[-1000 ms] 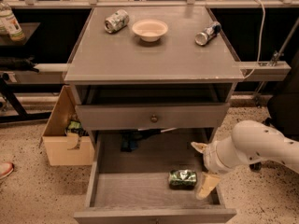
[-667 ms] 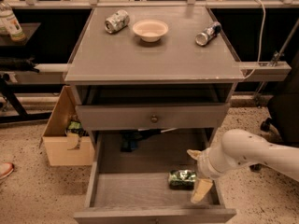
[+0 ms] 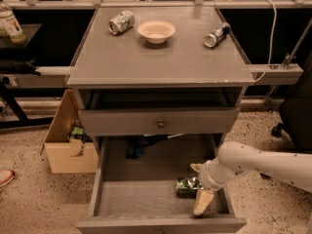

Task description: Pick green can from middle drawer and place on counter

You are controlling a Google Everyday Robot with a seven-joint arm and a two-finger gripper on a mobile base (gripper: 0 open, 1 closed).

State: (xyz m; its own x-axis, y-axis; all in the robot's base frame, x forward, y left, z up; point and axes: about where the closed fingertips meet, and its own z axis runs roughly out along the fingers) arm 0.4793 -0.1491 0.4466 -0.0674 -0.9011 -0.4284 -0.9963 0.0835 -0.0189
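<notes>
The green can (image 3: 187,186) lies on its side on the floor of the middle drawer (image 3: 141,199), near the drawer's right wall, its long axis running roughly left to right. The gripper (image 3: 199,189) reaches into the drawer from the right; its fingers stand spread wide, one behind the can's right end and one in front of it, holding nothing. The drawer's right wall sits just beside the gripper, while the counter (image 3: 161,57) above has bare room in front of the bowl (image 3: 156,30).
</notes>
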